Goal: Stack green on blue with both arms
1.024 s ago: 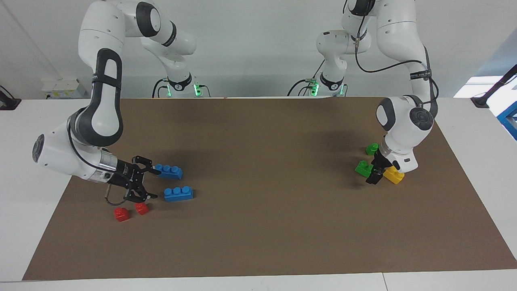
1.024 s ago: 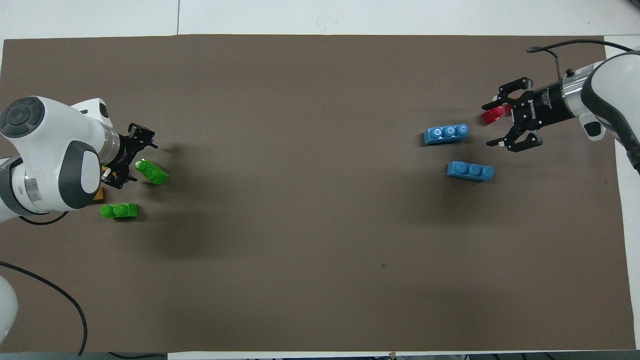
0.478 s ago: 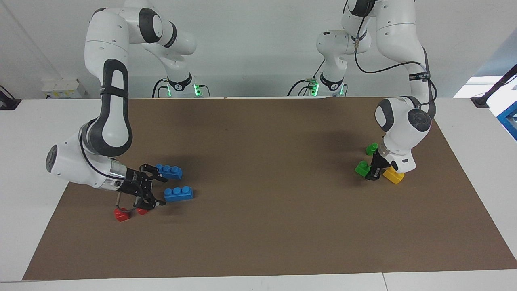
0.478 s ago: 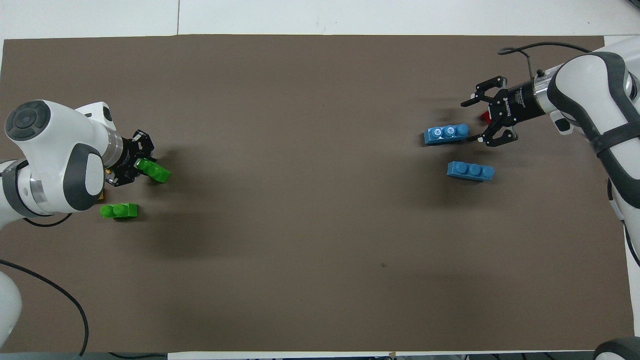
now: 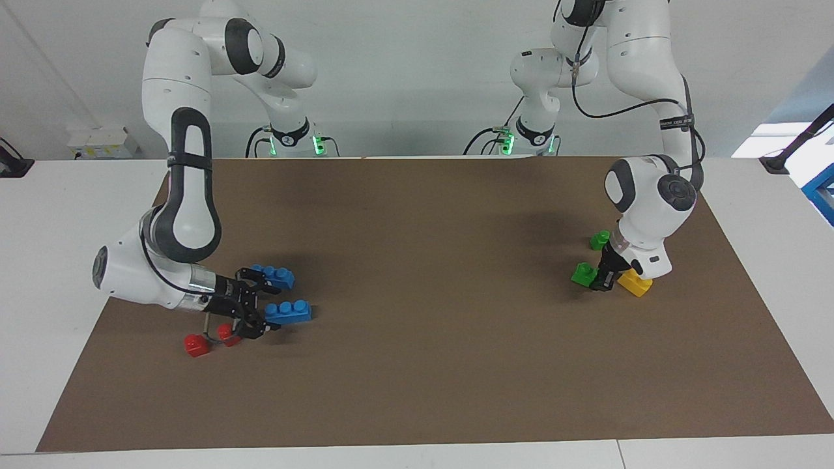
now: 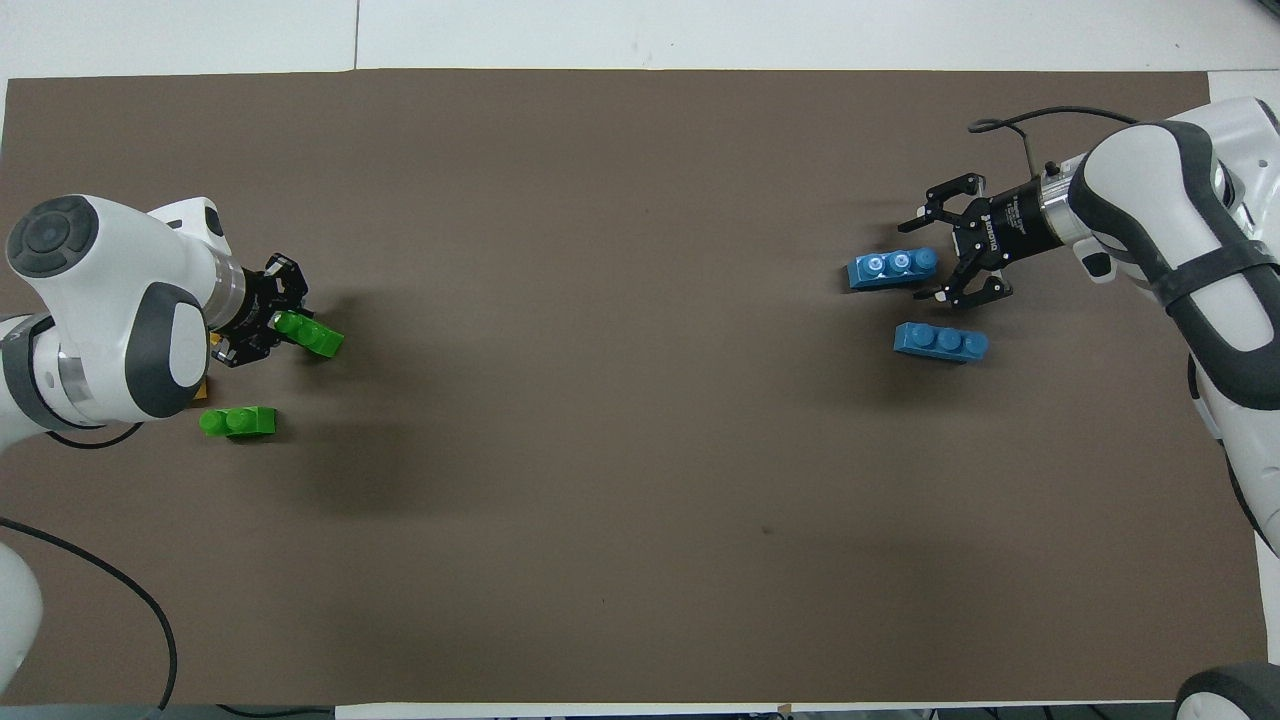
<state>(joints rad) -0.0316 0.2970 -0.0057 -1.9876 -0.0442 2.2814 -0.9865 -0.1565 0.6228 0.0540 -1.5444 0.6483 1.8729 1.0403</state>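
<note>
Right gripper (image 5: 260, 306) is down low near the table's (image 6: 640, 600) right-arm end, jaws spread wide, and the farther blue brick (image 5: 288, 312) sits right at their mouth. One finger reaches just past its end on the robots' side, the other flanks it on the side of the edge away from the robots. In the overhead view that brick's (image 6: 893, 269) end lies between the open tips (image 6: 935, 260); contact I can't call. The nearer blue brick (image 5: 275, 276) lies beside the gripper, outside the jaws, clear in the overhead view too (image 6: 940, 342). Two red bricks (image 5: 195, 344) sit just by the wrist, toward the edge away from the robots.

Over at the left-arm end, the left gripper (image 5: 603, 279) is down at the table, jaws closed in narrow around a green brick (image 5: 583, 272). From overhead the brick (image 6: 310, 334) pokes out from between the black fingers (image 6: 262, 318), most of it showing. The second green brick (image 5: 599, 240) lies free, nearer the robots (image 6: 238, 422). A yellow brick (image 5: 635, 283) rests just beside the left gripper.
</note>
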